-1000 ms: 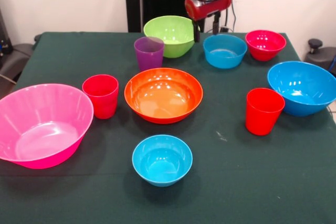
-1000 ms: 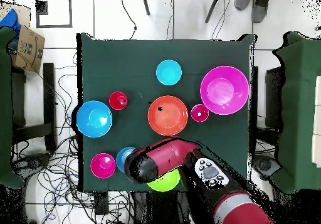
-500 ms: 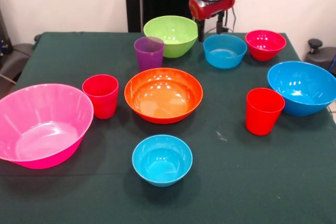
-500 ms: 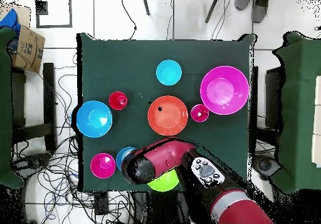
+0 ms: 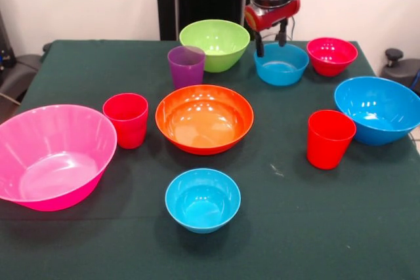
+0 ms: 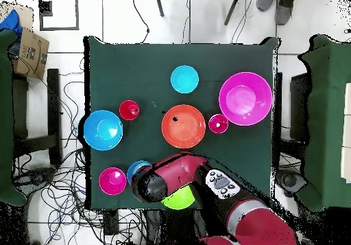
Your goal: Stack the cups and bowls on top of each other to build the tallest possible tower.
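At the upper right of the front view, the red and black gripper [image 5: 270, 39] hangs, fingers spread, over the far rim of a small glossy blue plastic bowl [image 5: 281, 65] beside the lime green bowl [image 5: 214, 44].

We see open desk [image 5: 315, 227] along the near edge, both sides of the small blue bowl [image 5: 202, 199]. Farther back, the orange bowl [image 5: 204, 119], cups and bowls crowd close, leaving narrow gaps.
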You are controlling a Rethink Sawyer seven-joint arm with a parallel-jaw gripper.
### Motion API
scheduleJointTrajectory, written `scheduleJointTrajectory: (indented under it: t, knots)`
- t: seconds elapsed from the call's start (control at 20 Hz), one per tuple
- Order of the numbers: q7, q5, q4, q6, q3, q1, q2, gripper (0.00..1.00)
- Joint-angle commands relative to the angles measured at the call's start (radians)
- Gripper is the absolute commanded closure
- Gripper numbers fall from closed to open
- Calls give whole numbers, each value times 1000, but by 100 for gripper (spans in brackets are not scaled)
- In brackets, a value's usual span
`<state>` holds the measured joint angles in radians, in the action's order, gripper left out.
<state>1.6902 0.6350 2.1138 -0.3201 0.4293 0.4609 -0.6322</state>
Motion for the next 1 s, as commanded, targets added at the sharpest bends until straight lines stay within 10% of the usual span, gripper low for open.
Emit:
scheduleJointTrajectory:
  t: [0.05,1.0]
  knots:
    - [58,86,-81,90,-31,-33,118,0]
    - [36,99,-82,66,-62,-32,73,0]
